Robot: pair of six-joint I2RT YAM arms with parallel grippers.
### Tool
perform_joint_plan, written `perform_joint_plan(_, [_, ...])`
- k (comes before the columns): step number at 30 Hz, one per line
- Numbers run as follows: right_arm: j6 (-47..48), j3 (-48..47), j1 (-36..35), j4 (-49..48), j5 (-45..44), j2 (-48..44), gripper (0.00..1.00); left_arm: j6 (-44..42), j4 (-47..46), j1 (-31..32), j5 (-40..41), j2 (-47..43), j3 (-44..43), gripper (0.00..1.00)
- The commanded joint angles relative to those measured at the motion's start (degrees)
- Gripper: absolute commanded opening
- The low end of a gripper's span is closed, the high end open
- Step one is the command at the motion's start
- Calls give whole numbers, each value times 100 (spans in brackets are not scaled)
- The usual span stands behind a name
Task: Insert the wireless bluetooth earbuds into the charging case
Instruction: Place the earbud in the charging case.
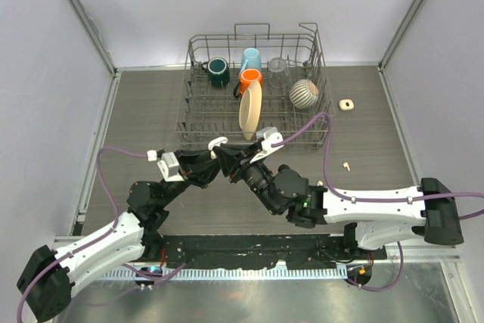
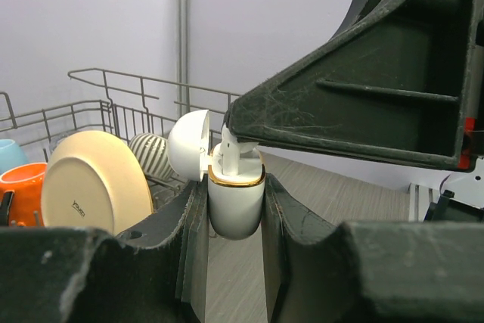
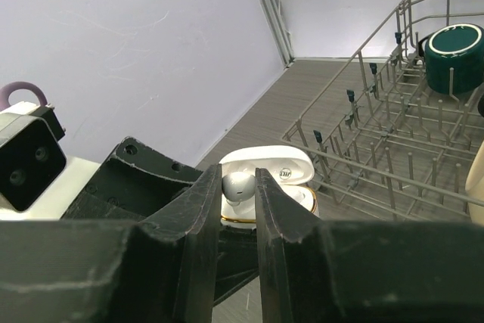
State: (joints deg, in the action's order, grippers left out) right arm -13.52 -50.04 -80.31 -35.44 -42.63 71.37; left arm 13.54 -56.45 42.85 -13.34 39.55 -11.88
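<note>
Leftmost, the left gripper (image 2: 234,187) clamps the glossy white gold-rimmed charging case (image 2: 236,209) upright, lid open, presenting its wells; the right gripper (image 3: 238,178) pinches a small white plastic earbud (image 3: 239,185) directly above them; a second white earbud (image 1: 346,164) waits on the grey wood-grain table (image 1: 151,111) farther right

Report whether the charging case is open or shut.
Open: the charging case lid stands swung back, exposing the gold-rimmed cavity.
</note>
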Motion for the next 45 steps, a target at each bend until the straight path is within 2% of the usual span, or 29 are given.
perform_joint_plan(1, [-10, -76, -55, 327, 272, -194, 1, -18, -772, -14, 297, -53, -157, 0])
perform_joint_plan(9, [-10, -93, -46, 555, 335, -203, 1, -18, -789, -14, 271, -70, -157, 0])
perform_joint_plan(12, [-54, -172, -37, 687, 124, -185, 4, -18, -780, -14, 201, -79, -139, 0])
perform_joint_plan(14, [-238, -391, -37, 1081, -191, -150, 12, -36, -772, -14, 139, -79, -148, 0])
perform_joint_plan(18, [-318, -822, -37, 1680, -176, -71, 25, -36, -780, -13, 78, -70, -148, 0])
perform_joint_plan(22, [-309, -929, -28, 1725, 0, -97, 35, -36, -842, -14, -36, -53, -157, 0])
perform_joint_plan(26, [-362, -964, 15, 1734, 132, -150, 50, -18, -824, -14, -116, -61, -157, 0])
perform_joint_plan(31, [-345, -937, 42, 1628, 202, -273, 52, -9, -815, -14, -133, -70, -157, 0])
perform_joint_plan(38, [-46, -928, 51, 1197, 897, -651, 55, -18, -649, -5, -133, -123, -122, 0])
perform_joint_plan(45, [69, -1016, 103, 1513, 476, -932, 56, -115, -403, -5, -72, -316, -104, 0])
